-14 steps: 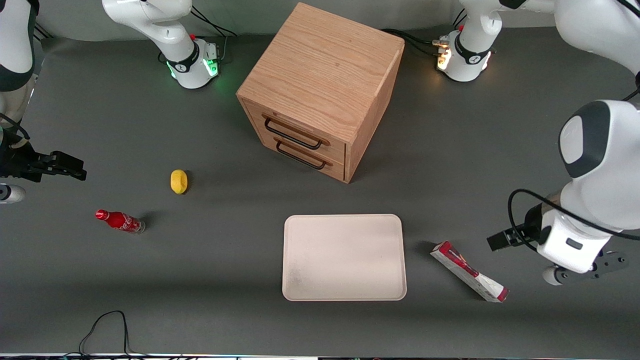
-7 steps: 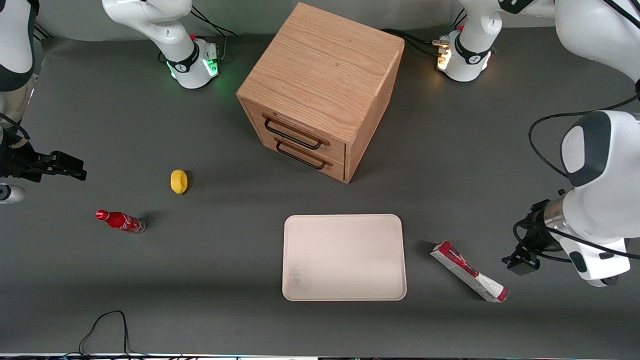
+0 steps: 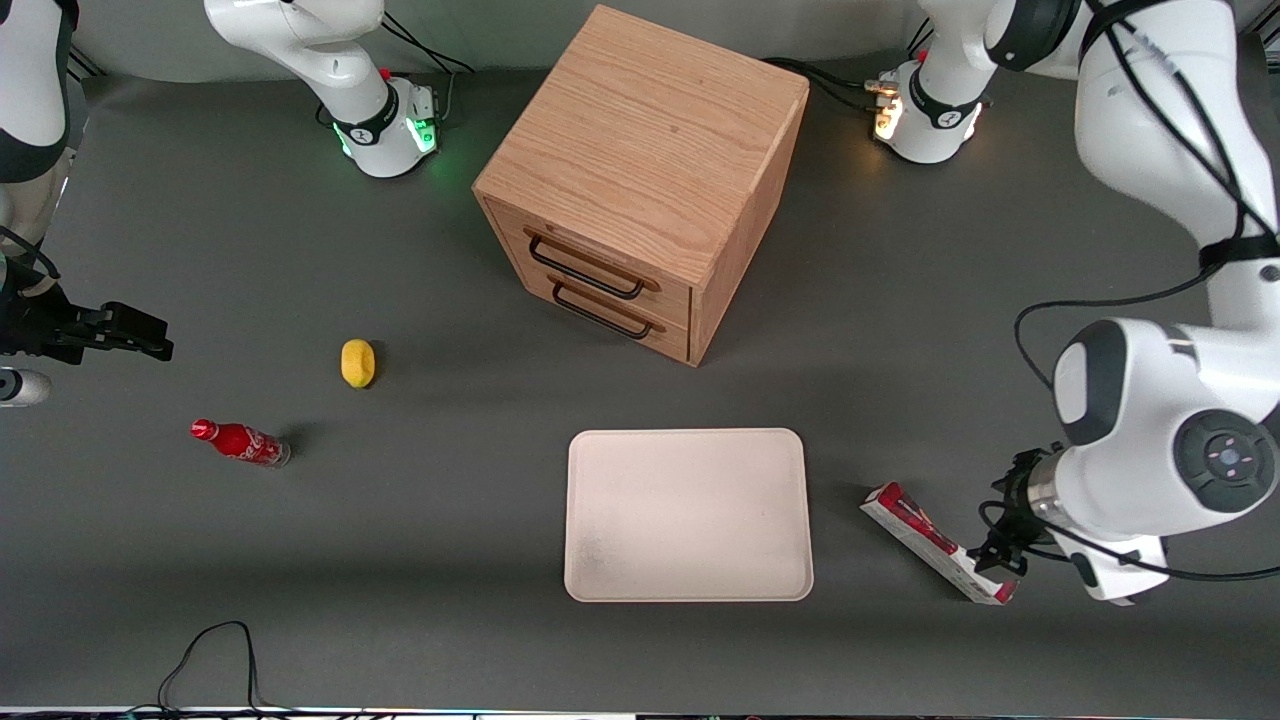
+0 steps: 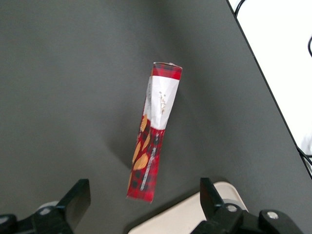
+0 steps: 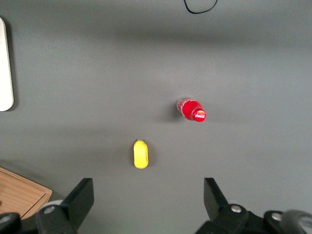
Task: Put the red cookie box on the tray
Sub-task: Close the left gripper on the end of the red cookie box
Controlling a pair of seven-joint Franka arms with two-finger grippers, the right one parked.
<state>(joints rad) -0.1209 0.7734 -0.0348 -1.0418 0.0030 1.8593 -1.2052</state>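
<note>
With fingers (image 4: 78, 200) spread wide and nothing between them, hovers above the red cookie box (image 3: 938, 543) as the gripper (image 4: 144, 207), lined up over the carton's length, presumably so the jaws can drop astride its narrow width. Lies flat on the dark table (image 3: 400, 520), this box, just beside the tray (image 3: 687, 515) toward the working arm's end, angled askew to the tray's short edge, not touching it. Shows in the wrist view as a red plaid carton with a white panel, one end pointing at the tray's corner (image 4: 195, 219). Sits empty, the tray, nearer the front camera than the wooden cabinet (image 3: 640, 180), whose two drawers are closed. Rest well apart from the tray, toward the parked arm's end, a yellow lemon (image 3: 357, 362) and a small red soda bottle (image 3: 240, 442), out of the way. Judged stage: approach, grasp not yet made.
</note>
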